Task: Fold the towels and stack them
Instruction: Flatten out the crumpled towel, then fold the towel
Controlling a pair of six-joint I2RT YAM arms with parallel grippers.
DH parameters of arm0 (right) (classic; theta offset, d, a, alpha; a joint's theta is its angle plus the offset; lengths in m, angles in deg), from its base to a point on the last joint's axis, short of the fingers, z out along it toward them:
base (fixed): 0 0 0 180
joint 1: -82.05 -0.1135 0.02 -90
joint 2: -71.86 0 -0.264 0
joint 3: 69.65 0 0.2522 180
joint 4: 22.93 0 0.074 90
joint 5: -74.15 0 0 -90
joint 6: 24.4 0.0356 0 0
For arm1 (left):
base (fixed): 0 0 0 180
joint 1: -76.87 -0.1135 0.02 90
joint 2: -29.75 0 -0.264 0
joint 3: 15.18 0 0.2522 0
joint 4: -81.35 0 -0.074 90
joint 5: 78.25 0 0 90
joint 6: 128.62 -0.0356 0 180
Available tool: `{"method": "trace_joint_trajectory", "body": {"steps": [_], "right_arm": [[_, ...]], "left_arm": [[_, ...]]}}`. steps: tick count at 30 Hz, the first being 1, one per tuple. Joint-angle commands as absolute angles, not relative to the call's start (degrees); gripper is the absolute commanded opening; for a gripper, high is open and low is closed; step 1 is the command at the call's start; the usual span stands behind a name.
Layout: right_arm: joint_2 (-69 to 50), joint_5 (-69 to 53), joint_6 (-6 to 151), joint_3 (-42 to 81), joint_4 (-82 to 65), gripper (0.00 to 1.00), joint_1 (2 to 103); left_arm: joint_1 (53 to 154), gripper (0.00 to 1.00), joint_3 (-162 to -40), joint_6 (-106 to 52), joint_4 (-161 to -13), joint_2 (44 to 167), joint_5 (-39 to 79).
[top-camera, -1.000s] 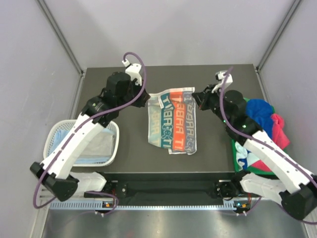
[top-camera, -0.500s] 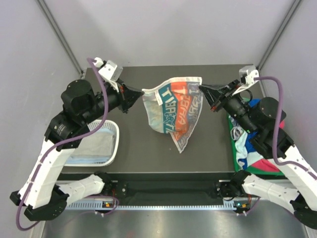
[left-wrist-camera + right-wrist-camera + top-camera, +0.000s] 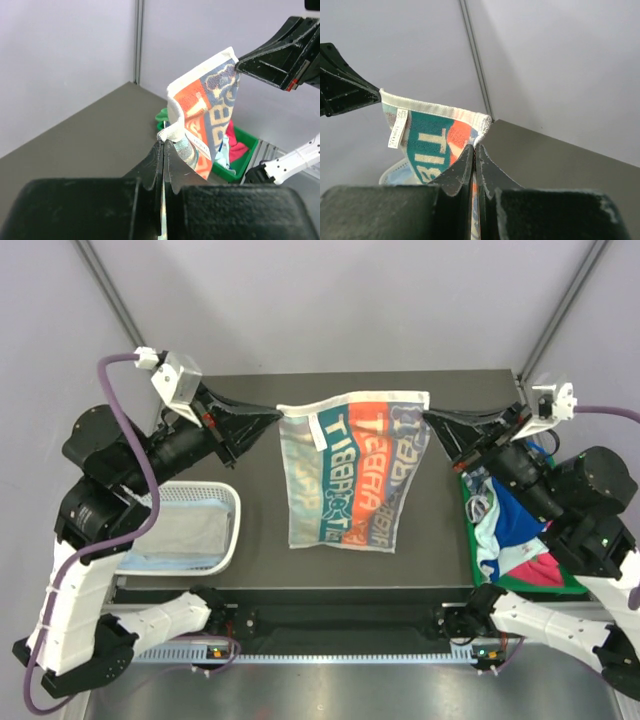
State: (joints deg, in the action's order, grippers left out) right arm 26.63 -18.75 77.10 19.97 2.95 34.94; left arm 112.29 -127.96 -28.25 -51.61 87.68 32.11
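The white towel with teal and orange print (image 3: pixel 352 475) hangs stretched in the air between both grippers, its lower edge near the dark table. My left gripper (image 3: pixel 278 415) is shut on its top left corner; the corner shows at the fingertips in the left wrist view (image 3: pixel 172 134). My right gripper (image 3: pixel 428 417) is shut on its top right corner, seen in the right wrist view (image 3: pixel 479 131). More towels, royal blue, pink and white (image 3: pixel 515 530), lie piled in the green tray (image 3: pixel 556 585). Pale blue and whitish-grey towels (image 3: pixel 185 535) lie in the basket.
The white mesh basket (image 3: pixel 232 530) stands at the left edge of the dark table (image 3: pixel 270 560). The green tray sits at the right edge. Grey walls enclose the table at the back and on both sides.
Both grippers have risen from the table and moved apart, lifting the printed towel off the surface and pulling its top edge taut so it hangs flat.
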Motion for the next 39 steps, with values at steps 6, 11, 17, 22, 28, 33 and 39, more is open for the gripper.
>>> {"method": "trace_joint_trajectory", "body": {"steps": [6,11,17,22,28,33,39], "right_arm": [[24.77,-23.05,75.97,21.46,4.36,0.00,33.88],[18.79,-25.01,75.34,15.68,1.31,0.00,36.60],[6.14,-10.58,81.50,9.06,-11.70,0.00,55.91],[-9.06,-7.33,84.05,12.57,-21.90,0.00,63.40],[-24.27,-5.48,85.63,21.27,-24.03,0.00,67.63],[-30.34,-6.01,86.25,23.83,-24.55,0.00,69.13],[-30.36,-6.62,86.69,21.73,-24.64,0.00,69.48]], "left_arm": [[112.47,0.00,-125.37,-26.67,-57.02,88.19,26.88],[112.12,0.00,-117.89,-27.37,-59.13,93.62,18.61],[102.29,0.00,-113.84,-23.78,-70.81,107.40,25.62],[97.53,0.00,-123.57,-21.84,-76.18,123.24,27.22],[96.47,0.00,-137.56,-22.19,-75.40,142.32,26.96],[94.46,0.00,-139.42,-22.01,-75.39,149.45,25.37],[94.01,0.00,-133.45,-22.45,-77.06,147.97,25.28]]}}
